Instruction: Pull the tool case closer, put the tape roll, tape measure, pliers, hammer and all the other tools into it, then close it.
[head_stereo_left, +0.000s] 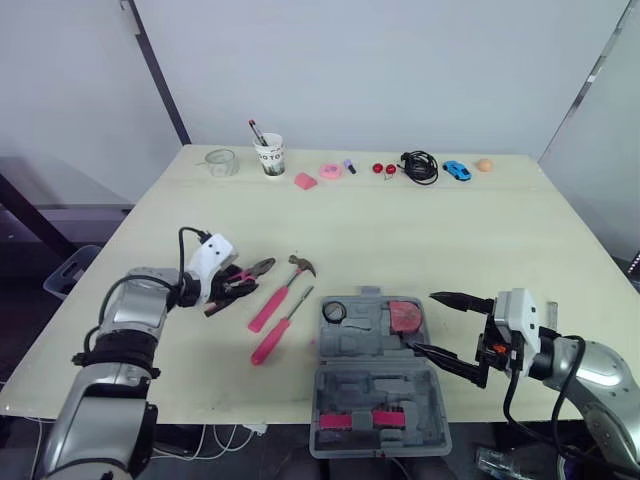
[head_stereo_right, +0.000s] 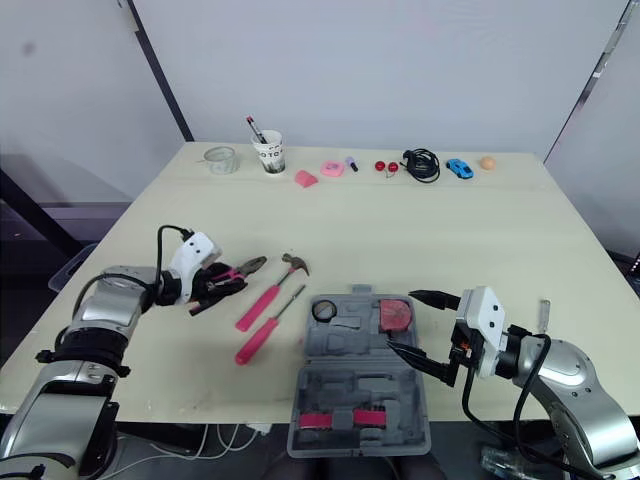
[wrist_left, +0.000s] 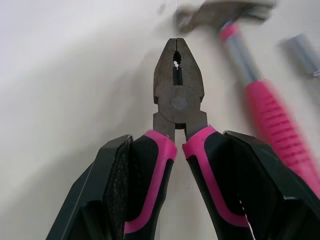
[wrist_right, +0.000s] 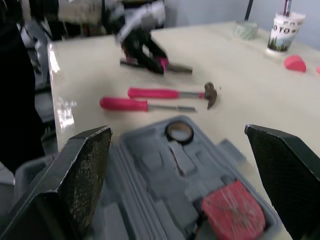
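Left tool (wrist_left: 179, 139) clamped on the pink handles of the pliers (wrist_left: 179, 97), just above the table (head_stereo_left: 400, 230) left of the open tool case (head_stereo_left: 375, 400); right tool (head_stereo_left: 428, 322) spread wide over the case's right side, beside the stowed red tape measure (head_stereo_left: 404, 317). Risk: the pliers may twist loose when lifted further, striking the hammer (head_stereo_left: 285, 288) alongside. Paper cup (head_stereo_left: 269, 156) lettering partly reads "OTO"

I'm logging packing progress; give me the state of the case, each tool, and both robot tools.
tool case: open, lid lying flat.
tape roll: in the case.
tape measure: in the case.
pliers: jaws closed, handles in left tool.
hammer: on table, outside case.
screwdriver: on table, outside case.
left tool: shut on pliers.
right tool: open, at case's right edge.
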